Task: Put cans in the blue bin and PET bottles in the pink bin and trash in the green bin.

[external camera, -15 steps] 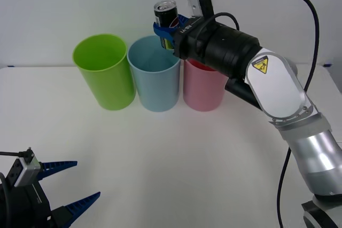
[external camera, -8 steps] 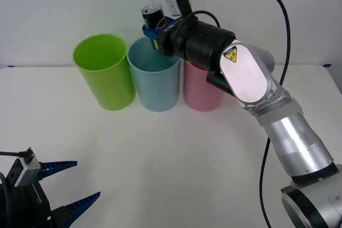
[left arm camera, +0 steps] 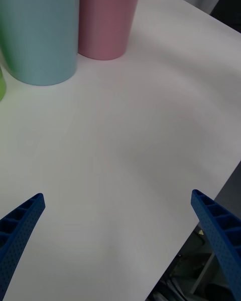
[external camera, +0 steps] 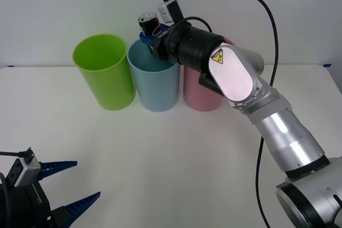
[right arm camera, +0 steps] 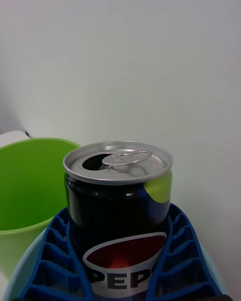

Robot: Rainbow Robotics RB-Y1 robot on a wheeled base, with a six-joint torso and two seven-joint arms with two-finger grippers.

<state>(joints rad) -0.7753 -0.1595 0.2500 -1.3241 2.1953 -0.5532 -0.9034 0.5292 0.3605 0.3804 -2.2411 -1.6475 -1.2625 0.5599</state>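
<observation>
My right gripper (external camera: 149, 31) is shut on the black Pepsi can (external camera: 148, 24) and holds it upright above the mouth of the blue bin (external camera: 155, 81). In the right wrist view the can (right arm camera: 119, 205) stands between the blue ribbed fingers (right arm camera: 55, 251), with the blue bin's rim just under them. The green bin (external camera: 104, 70) stands left of the blue one, the pink bin (external camera: 200, 90) right of it, partly behind my right arm. My left gripper (external camera: 72, 185) rests open at the table's near left corner. No PET bottles or trash are in view.
The three bins stand in a row at the back of the white table (external camera: 176, 164). In the left wrist view the table's edge (left arm camera: 221, 180) drops off close by, with the blue bin (left arm camera: 40, 30) and pink bin (left arm camera: 108, 17) farther off.
My right gripper has carried the can leftward, from above the right part of the blue bin's mouth toward its middle. The left arm has stayed still.
</observation>
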